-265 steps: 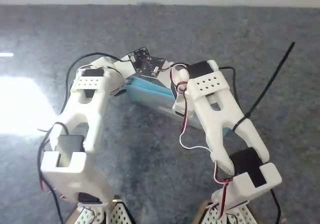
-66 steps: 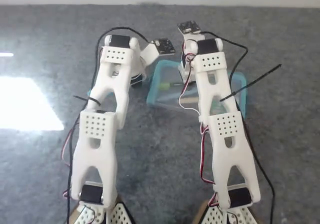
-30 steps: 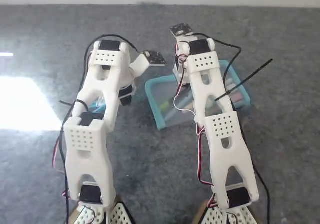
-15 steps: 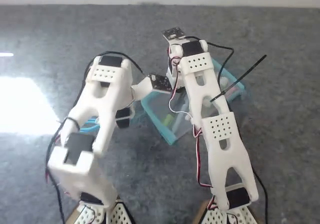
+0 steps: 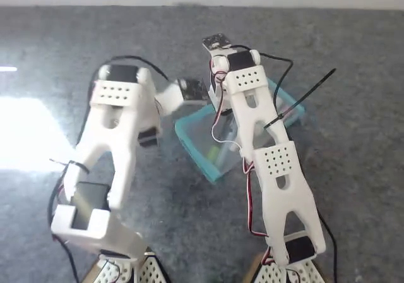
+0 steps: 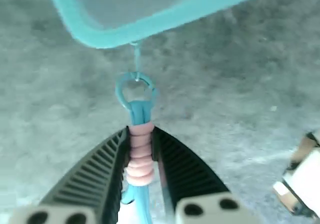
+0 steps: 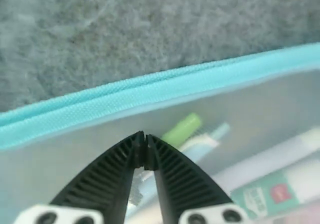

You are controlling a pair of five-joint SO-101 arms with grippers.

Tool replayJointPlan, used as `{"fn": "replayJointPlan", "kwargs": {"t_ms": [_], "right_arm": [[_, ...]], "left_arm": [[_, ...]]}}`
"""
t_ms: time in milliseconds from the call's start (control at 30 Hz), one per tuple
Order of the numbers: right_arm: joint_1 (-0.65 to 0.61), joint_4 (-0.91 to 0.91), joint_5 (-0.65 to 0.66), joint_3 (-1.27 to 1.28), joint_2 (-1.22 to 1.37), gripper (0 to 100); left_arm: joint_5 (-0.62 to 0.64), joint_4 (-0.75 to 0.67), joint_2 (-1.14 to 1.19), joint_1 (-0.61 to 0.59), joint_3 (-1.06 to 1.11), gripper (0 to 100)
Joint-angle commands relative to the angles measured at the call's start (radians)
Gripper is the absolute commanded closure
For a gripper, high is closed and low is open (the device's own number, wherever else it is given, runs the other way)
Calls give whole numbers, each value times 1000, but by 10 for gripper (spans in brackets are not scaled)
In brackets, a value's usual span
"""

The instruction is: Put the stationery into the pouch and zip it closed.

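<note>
Pouch: a see-through pouch (image 5: 203, 145) with a blue-green edge lies on the grey desk (image 5: 328, 43); it sits at a slant between the two arms, and part of it is under the right arm (image 5: 268, 150)
Pens: the pens (image 7: 200, 140) are inside the pouch and show through its clear side; one is green, the others are light blue, white, and white with a teal label, and they lie close together
Pull: the pull (image 6: 137, 114) is a blue-green cord with pink beads (image 6: 140, 156) and a ring (image 6: 136, 88) at its end; a thin loop joins the ring to a corner of the pouch (image 6: 165, 21)
Left end effector: the left end effector (image 6: 140, 131) is clamped on the pink beads, with one black finger on each side; the ring sticks out past the tips, toward the pouch
Right end effector: the right end effector (image 7: 144, 139) has its fingers together; the tips meet over the clear side of the pouch (image 7: 150, 91), just inside the blue-green edge; I cannot tell if they pinch it
Left arm: the left arm (image 5: 117, 125) is bent up high beside the pouch, and its front end is near one corner of the pouch
Zip: I cannot tell if it is shut all the way
Desk: grey and speckled, with a bright patch of light (image 5: 25, 131) on one side
</note>
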Motion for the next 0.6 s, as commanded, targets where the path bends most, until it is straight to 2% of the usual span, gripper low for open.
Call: {"fn": "replayJointPlan", "kwargs": {"t_ms": [0, 233, 367, 567], "right_arm": [[15, 45, 23, 68, -148, 979], [5, 44, 135, 313, -547, 841], [-16, 38, 150, 431, -762, 835], [-131, 4, 152, 632, -1003, 836]], "left_arm": [[52, 40, -89, -48, -134, 990], [169, 9, -80, -48, -377, 990], [224, 17, -80, -44, -529, 990], [250, 15, -66, -43, -515, 990]]}}
